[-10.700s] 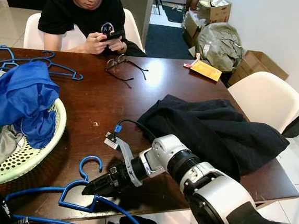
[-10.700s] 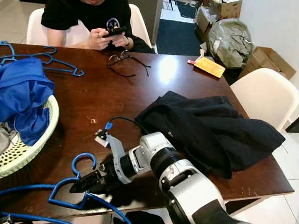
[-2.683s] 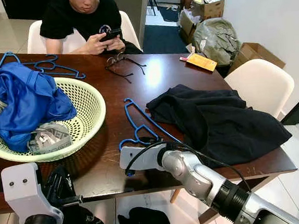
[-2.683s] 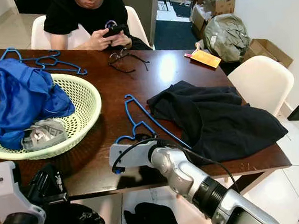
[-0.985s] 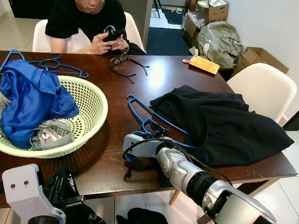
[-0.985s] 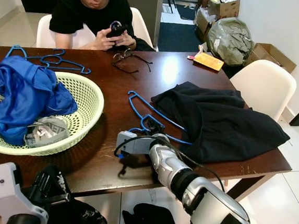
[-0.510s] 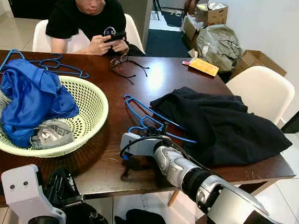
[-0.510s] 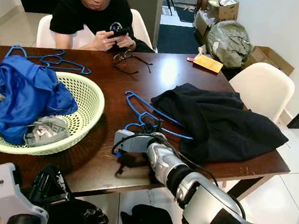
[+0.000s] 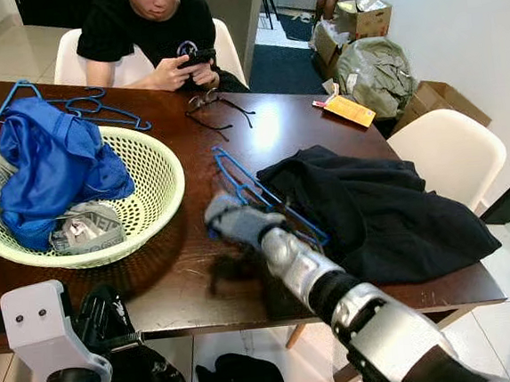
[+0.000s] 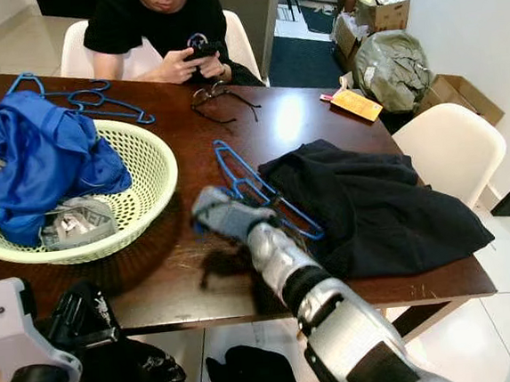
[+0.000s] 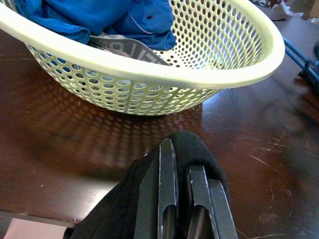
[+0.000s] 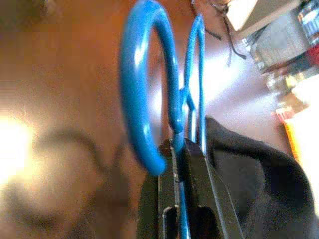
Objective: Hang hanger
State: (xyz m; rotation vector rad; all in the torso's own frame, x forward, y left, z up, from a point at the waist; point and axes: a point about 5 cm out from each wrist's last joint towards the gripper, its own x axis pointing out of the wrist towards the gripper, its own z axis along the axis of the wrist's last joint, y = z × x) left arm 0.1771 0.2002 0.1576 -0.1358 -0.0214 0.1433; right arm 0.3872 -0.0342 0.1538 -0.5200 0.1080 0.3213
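My right gripper (image 12: 178,145) is shut on the neck of a blue hanger (image 9: 264,193), just below its hook (image 12: 142,94). The hanger is held tilted above the dark wooden table (image 9: 181,269), its far end against a black garment (image 9: 373,207) spread on the table's right half. The right wrist (image 9: 232,220) is blurred by motion. My left gripper (image 11: 182,157) sits low at the table's near edge, beside a pale green basket (image 11: 149,74), its fingers pinching black cloth (image 11: 187,144) between them.
The basket (image 9: 169,176) holds blue clothing (image 9: 52,164). More blue hangers (image 9: 96,111) and glasses (image 9: 212,105) lie at the far side, where a person (image 9: 147,31) sits with a phone. A white chair (image 9: 448,147) stands right. Dark clothes (image 9: 245,380) lie on the floor.
My right arm has turned the hanger and carried it mostly sideways towards the black garment, now blurred. The left arm has also moved.
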